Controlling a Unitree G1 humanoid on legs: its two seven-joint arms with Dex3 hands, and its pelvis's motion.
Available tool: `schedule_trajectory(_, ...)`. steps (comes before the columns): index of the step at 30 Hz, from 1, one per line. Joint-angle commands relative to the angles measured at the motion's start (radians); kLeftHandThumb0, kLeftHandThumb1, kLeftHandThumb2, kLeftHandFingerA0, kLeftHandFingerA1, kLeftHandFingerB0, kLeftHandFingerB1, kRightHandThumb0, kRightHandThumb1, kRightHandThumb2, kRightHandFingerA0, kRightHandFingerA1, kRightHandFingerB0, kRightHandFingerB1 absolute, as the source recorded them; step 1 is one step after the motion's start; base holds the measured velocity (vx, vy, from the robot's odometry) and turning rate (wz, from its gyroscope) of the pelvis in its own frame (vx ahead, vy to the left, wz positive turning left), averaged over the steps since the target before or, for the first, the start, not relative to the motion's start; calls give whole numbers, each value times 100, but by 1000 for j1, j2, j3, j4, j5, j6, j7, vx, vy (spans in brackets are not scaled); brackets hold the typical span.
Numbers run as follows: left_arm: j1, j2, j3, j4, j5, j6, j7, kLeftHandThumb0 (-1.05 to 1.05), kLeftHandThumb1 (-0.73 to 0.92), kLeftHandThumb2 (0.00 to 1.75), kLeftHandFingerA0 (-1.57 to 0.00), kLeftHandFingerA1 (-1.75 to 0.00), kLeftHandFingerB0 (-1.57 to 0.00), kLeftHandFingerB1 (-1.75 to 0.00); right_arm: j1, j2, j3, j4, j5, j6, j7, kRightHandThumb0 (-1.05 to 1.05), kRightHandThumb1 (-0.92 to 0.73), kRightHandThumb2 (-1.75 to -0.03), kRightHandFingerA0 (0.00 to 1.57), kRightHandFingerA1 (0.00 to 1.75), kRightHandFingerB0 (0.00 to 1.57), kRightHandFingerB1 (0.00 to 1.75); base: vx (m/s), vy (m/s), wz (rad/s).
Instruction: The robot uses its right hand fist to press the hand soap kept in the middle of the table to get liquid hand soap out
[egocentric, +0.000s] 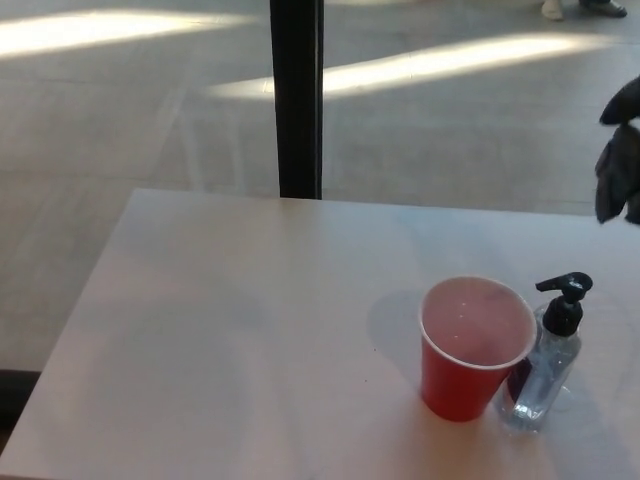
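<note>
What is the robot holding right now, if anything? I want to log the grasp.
Nothing. The right hand hangs clear above the table's far right edge, apart from the soap bottle. The left hand is out of view.

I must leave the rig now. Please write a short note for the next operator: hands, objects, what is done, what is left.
Right hand: raised at the right edge, clear of the soap bottle; nearly shut.
Left hand: not in view.
Soap bottle: upright on the white table, with the red cup directly on its left.
Done: unclear whether soap came out.
Left: check, then press the black pump again if needed.
</note>
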Motion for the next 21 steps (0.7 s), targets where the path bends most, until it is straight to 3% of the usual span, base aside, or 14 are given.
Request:
schedule_trajectory(1,7,6,6,0,-17,-3,16,-64,77,63,-68,-66,-49,-49,-229,-113,-228,90,228,271,-111,-22,-66,-115,92,175,62,150,0,0,0)
schedule_trajectory(3,7,6,11,-2,-22,-1,15,-64,77,63,-69,-68,-48,-49,-250,-143,-277,139,234,266,-96,-20,-75,-106,88,175,58,146,0,0,0)
schedule_trajectory(4,7,6,13,-2,-24,2,15,-63,77,63,-66,-64,-46,-48,-259,-158,-298,158,236,269,-95,-20,-79,-103,86,175,55,150,0,0,0)
schedule_trajectory(5,5,6,15,-1,-27,5,14,-63,77,63,-66,-67,-47,-50,-262,-185,-321,190,233,262,-69,-18,-86,-96,81,175,44,166,0,0,0)
schedule_trajectory(7,9,7,12,4,-21,-8,9,-65,77,63,-69,-67,-45,-48,-267,-234,-369,238,218,270,-59,-21,-82,-101,83,175,49,163,0,0,0)
schedule_trajectory(8,8,8,10,4,-19,-4,11,-65,77,63,-68,-66,-46,-48,-277,-237,-411,254,254,291,-81,-20,-72,-111,86,175,52,163,0,0,0)
schedule_trajectory(9,9,10,5,0,-15,-4,8,-65,78,63,-67,-64,-47,-49,-257,-272,-470,258,252,302,-100,-25,-61,-109,95,175,70,147,0,0,0)
schedule_trajectory(10,10,9,5,0,-14,-7,7,-66,78,64,-67,-65,-47,-49,-227,-304,-503,250,216,299,-117,-24,-63,-109,102,175,79,145,0,0,0)
schedule_trajectory(12,5,14,8,2,-16,-2,10,-64,77,63,-69,-65,-51,-50,-161,-350,-566,273,190,285,-87,-19,-69,-101,98,175,76,126,0,0,0)
schedule_trajectory(13,1,15,4,2,-11,2,19,-66,77,63,-72,-65,-53,-50,-110,-385,-627,316,180,265,-48,-23,-72,-70,89,175,71,103,0,0,0)
schedule_trajectory(14,0,15,-1,1,-6,3,26,-66,77,63,-72,-65,-53,-50,-75,-406,-680,343,178,260,-34,-23,-72,-70,89,175,71,103,0,0,0)
schedule_trajectory(16,-2,17,-9,0,1,5,25,-66,78,63,-72,-65,-53,-51,31,-445,-781,383,130,222,-21,-30,-66,-59,89,175,81,73,0,0,0)
schedule_trajectory(19,-3,21,-12,0,3,3,14,-66,78,63,-67,-62,-50,-49,231,-460,-911,487,51,57,66,-32,-69,-65,93,175,79,68,0,0,0)
schedule_trajectory(21,-3,18,-7,-1,-4,-1,11,-66,77,63,-66,-63,-50,-50,309,-467,-955,537,21,38,41,-42,-69,-68,93,165,78,62,0,0,0)
